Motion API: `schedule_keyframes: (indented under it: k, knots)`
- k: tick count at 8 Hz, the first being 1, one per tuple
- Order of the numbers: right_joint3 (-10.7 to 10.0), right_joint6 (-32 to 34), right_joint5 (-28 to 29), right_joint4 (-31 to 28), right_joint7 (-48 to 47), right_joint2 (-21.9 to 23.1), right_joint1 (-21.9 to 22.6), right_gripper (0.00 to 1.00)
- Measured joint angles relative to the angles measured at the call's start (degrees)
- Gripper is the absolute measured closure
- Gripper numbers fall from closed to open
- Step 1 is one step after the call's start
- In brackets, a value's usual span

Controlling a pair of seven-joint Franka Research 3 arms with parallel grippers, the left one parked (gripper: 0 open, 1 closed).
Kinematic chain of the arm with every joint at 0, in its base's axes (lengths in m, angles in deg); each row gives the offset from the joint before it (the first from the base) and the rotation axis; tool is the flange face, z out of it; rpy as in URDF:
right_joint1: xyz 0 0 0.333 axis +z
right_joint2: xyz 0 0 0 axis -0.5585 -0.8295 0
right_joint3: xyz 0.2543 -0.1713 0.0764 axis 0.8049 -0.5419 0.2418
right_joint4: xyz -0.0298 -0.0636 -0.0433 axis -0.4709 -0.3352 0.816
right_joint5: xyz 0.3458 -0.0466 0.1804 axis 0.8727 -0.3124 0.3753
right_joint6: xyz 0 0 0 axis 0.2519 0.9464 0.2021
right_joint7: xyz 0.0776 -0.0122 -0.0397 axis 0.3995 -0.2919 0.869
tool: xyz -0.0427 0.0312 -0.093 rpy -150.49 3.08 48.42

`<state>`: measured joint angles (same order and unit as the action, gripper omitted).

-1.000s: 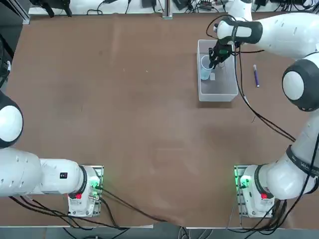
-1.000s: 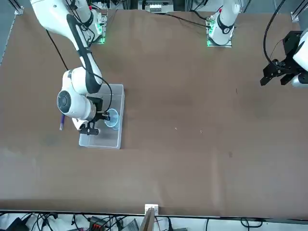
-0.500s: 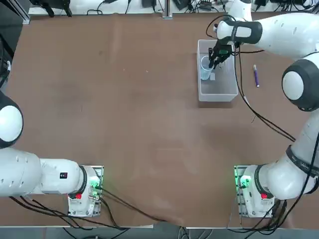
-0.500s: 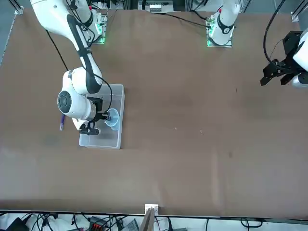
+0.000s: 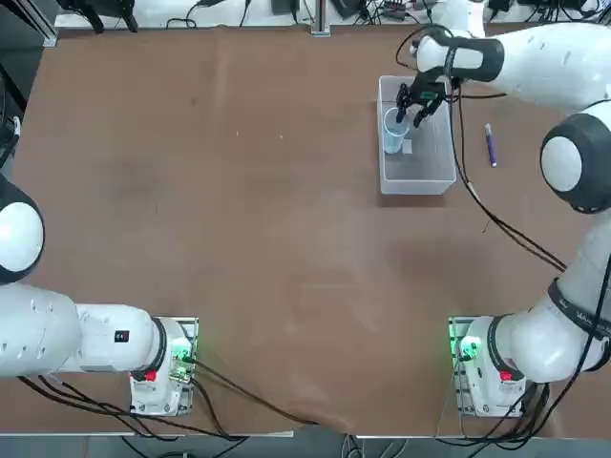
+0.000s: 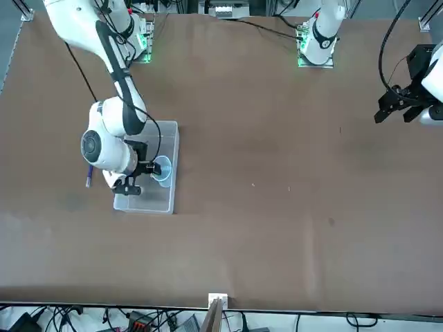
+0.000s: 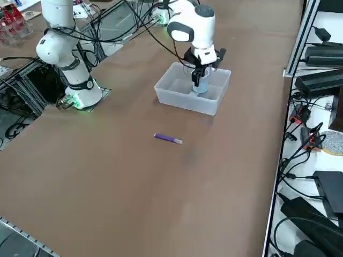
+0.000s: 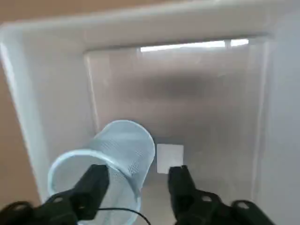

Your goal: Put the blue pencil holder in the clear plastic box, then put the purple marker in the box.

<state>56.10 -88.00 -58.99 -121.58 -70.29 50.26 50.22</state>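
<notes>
Blue pencil holder point(image 8: 110, 165) standing inside clear plastic box point(image 8: 51, 65), rim between spread jaws of right gripper point(image 8: 138, 180); blank white label point(image 8: 169, 157) beside.

The right pincer point(image 5: 416, 105) is spreading its fingers point(image 8: 180, 183) away from the blue pencil holder point(image 5: 393, 129), which they were closed around a second ago. It is also lifting slightly and easing toward the far end of the clear plastic box point(image 5: 425, 170). The holder is now standing free just below the pincer, one finger over its rim and the other outside its wall.
</notes>
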Motion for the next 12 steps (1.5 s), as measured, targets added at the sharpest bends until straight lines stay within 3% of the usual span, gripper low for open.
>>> schedule_keyframes:
  k: [1, 4, 6, 8, 10, 12]
  knots:
    - [-1.82, 1.79, -0.31, 0.47, 0.22, 2.24, 0.0, 0.01]
    - [-10.76, 9.42, -2.34, 0.64, 7.34, 9.47, -0.69, 0.0]
    - [-16.6, 11.86, -4.45, -0.2, 14.71, 10.41, -1.94, 0.02]
    - [-18.51, 9.84, -5.71, -3.36, 22.84, 9.69, -6.1, 0.1]
    - [-18.57, 2.26, -5.72, -7.61, 27.29, 8.2, -10.09, 0.11]
    - [-18.4, -6.46, -5.72, -12.19, 27.44, 6.4, -10.41, 0.13]
